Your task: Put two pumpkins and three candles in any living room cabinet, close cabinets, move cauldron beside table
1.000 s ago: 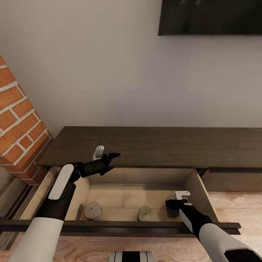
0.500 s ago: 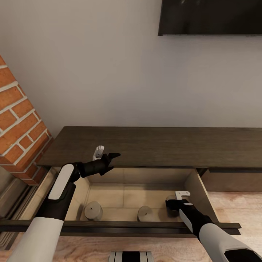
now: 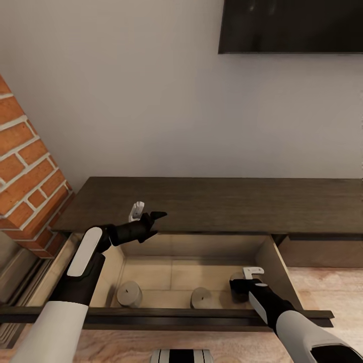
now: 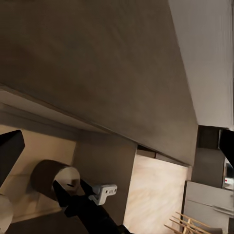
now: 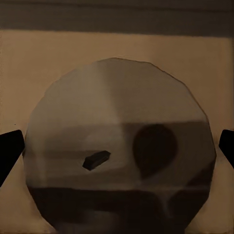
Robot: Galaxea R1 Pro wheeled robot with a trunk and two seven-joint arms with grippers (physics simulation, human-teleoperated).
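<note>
Only the head view shifts slightly, nothing else: right hand (image 3: pixel 241 280) hangs spread over the third candle (image 5: pixel 119 146) at the drawer's (image 3: pixel 264 252) right end, left hand (image 3: pixel 151 218) spread above the cabinet (image 3: pixel 227 201), so all candles seem stowed.

I'm looking at a plain pale grey wall (image 3: pixel 151 91), evenly lit, no harsh shadows. Up top right hangs a dark flat screen (image 3: pixel 292 25), cut off by the frame edge. On my left a red brick column (image 3: pixel 25 171) with light mortar slants into view. Down at the bottom right there's light wood plank floor (image 3: pixel 327 287). The left wrist view catches some grey furniture (image 4: pixel 209 195) further off.
</note>
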